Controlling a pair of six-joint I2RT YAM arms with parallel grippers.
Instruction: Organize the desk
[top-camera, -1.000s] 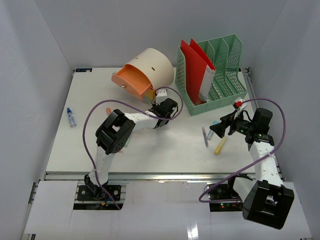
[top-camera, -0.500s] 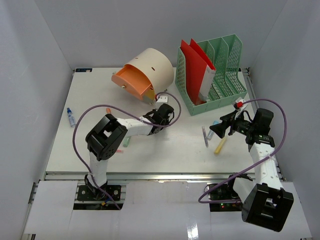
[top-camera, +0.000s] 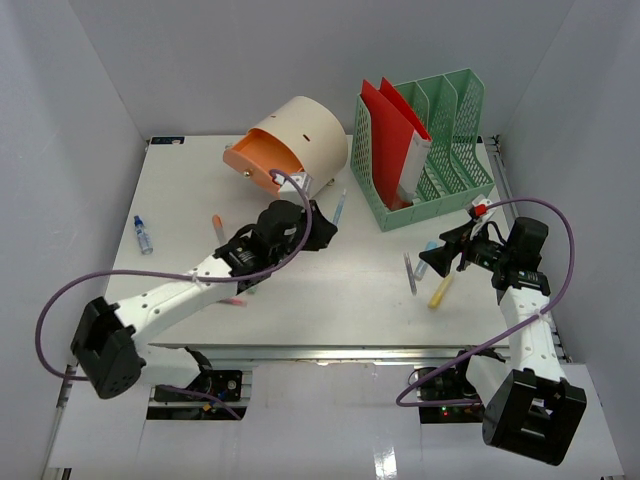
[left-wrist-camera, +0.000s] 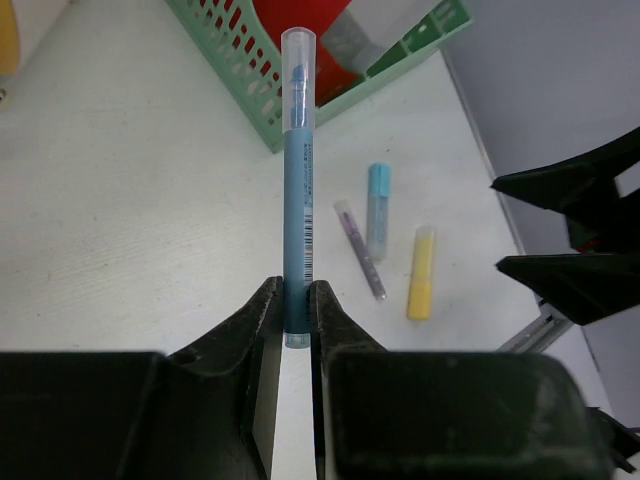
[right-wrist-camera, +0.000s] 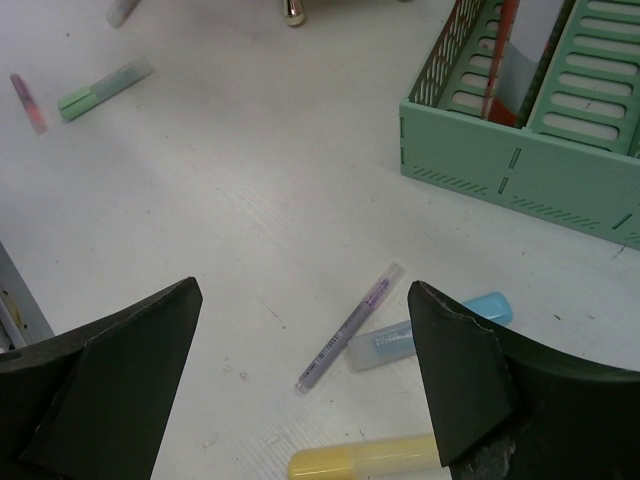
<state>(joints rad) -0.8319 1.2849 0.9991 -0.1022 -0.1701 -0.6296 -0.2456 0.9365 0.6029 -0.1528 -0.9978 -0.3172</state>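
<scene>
On the white desk (top-camera: 330, 300), my left gripper (top-camera: 308, 226) is shut on the tail end of a blue pen (left-wrist-camera: 298, 180). The pen sticks straight out from the jaws toward the green file organizer (top-camera: 425, 150); its clear cap (top-camera: 341, 205) is at the far tip, well away from the fingers. My right gripper (top-camera: 447, 250) stands wide open with nothing between its fingers, just above a purple pen (right-wrist-camera: 350, 327), a light blue highlighter (right-wrist-camera: 430, 330) and a yellow highlighter (right-wrist-camera: 365, 460). All three lie loose in front of the organizer.
A cream and orange cylindrical holder (top-camera: 285, 145) lies on its side at the back centre. A small blue-capped bottle (top-camera: 143, 235) and an orange marker (top-camera: 217, 224) lie at the left. A green highlighter (right-wrist-camera: 105, 88) and a pink pen (right-wrist-camera: 27, 102) lie near the left arm.
The left arm has swung its elbow down and out to the left, drawing its gripper back from the holder with the blue pen still in it. The right arm has not moved.
</scene>
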